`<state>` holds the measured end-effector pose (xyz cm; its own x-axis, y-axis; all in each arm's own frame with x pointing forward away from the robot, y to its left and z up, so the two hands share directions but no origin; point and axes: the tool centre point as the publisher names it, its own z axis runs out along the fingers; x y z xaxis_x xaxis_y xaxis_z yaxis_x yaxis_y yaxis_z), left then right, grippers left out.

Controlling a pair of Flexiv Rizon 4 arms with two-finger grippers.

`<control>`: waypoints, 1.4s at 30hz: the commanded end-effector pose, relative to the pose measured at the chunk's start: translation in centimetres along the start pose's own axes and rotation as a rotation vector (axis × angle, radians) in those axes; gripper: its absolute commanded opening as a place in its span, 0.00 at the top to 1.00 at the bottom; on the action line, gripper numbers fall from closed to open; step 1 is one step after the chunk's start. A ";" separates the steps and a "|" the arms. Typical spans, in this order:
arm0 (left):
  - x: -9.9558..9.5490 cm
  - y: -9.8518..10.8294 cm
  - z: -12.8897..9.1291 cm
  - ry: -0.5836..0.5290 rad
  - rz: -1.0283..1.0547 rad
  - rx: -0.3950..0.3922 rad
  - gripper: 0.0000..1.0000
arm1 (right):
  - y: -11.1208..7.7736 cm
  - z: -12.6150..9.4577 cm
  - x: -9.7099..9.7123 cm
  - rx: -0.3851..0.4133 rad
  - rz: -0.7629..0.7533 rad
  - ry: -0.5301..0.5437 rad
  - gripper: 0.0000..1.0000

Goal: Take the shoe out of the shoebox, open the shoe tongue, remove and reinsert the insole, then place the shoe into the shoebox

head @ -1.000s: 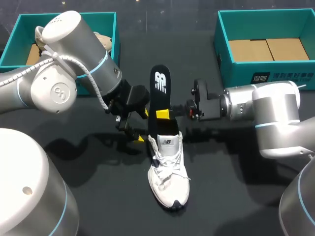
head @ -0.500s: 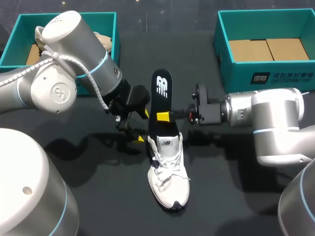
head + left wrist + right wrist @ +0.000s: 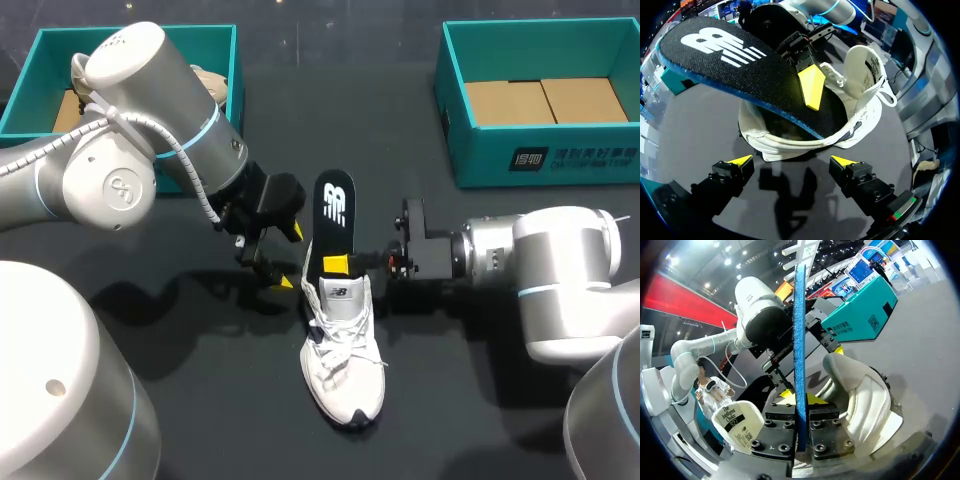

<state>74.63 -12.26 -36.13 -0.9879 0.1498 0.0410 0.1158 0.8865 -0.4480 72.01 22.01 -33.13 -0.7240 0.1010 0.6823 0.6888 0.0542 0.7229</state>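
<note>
A white shoe [image 3: 341, 350] lies mid-table, toe toward the front edge. A black insole [image 3: 335, 212] with a white logo stands tilted, its lower end inside the shoe's opening. My right gripper [image 3: 338, 263] is shut on the insole just above the heel collar. In the right wrist view the insole [image 3: 800, 335] runs edge-on between the fingers of that gripper [image 3: 801, 401], with the shoe's heel [image 3: 862, 395] beside it and the tongue [image 3: 737, 427] folded back. My left gripper [image 3: 791, 161] stands open just behind the shoe's heel [image 3: 790, 142], holding nothing; it is at the shoe's left [image 3: 290, 256].
A teal shoebox [image 3: 455, 130] with a cardboard floor stands at the back right. Another teal box [image 3: 232, 60] at the back left holds a second shoe [image 3: 212, 85], partly hidden by my left arm. The dark table in front of the shoe is bare.
My right gripper has carried the insole toward the front edge and down, so its lower end now sits deeper in the shoe. The left arm and the shoe stayed put.
</note>
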 end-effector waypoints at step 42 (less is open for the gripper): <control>0.0 0.0 0.2 0.000 0.001 -0.001 0.00 | 5.0 0.5 0.2 0.076 -0.126 0.024 1.00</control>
<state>74.63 -12.26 -36.13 -0.9879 0.1498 0.0410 0.1158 0.8865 -0.4481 75.07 22.90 -29.44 -0.8068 0.0701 0.5867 0.5905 0.1323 0.7961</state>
